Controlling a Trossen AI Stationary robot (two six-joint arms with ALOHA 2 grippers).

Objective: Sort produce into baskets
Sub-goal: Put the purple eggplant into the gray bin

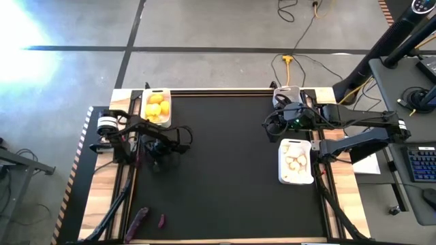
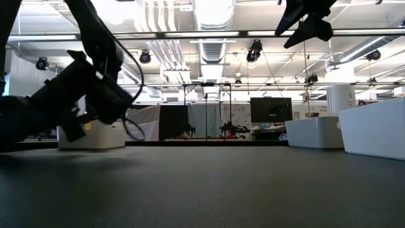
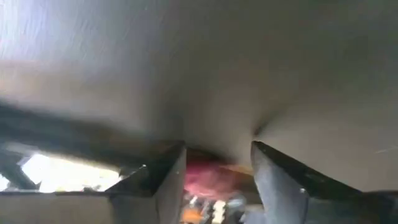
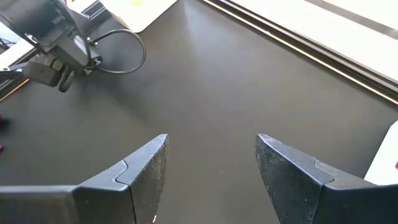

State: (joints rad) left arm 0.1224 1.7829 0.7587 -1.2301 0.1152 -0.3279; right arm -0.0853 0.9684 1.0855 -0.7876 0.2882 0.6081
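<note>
My left gripper (image 1: 162, 160) (image 3: 217, 149) is open, low over the black mat (image 1: 231, 177) at the table's left, near side of the lemon basket (image 1: 157, 107), which holds several yellow fruits. A blurred pinkish patch (image 3: 214, 177) shows far back between its fingers; I cannot tell what it is. My right gripper (image 1: 274, 122) (image 4: 211, 140) is open and empty, high over the mat's far right. A basket with garlic bulbs (image 1: 296, 162) stands at the right edge. A third white basket (image 1: 286, 94) stands at the far right. Two dark purple eggplant pieces (image 1: 138, 221) (image 1: 161, 220) lie on the mat's near left corner.
The mat's middle (image 1: 231, 177) is open room between the arms. Cables loop around the left arm's wrist (image 4: 118, 53). In the low view the lemon basket (image 2: 92, 135) is at the left and two white baskets (image 2: 314, 133) (image 2: 373, 130) at the right.
</note>
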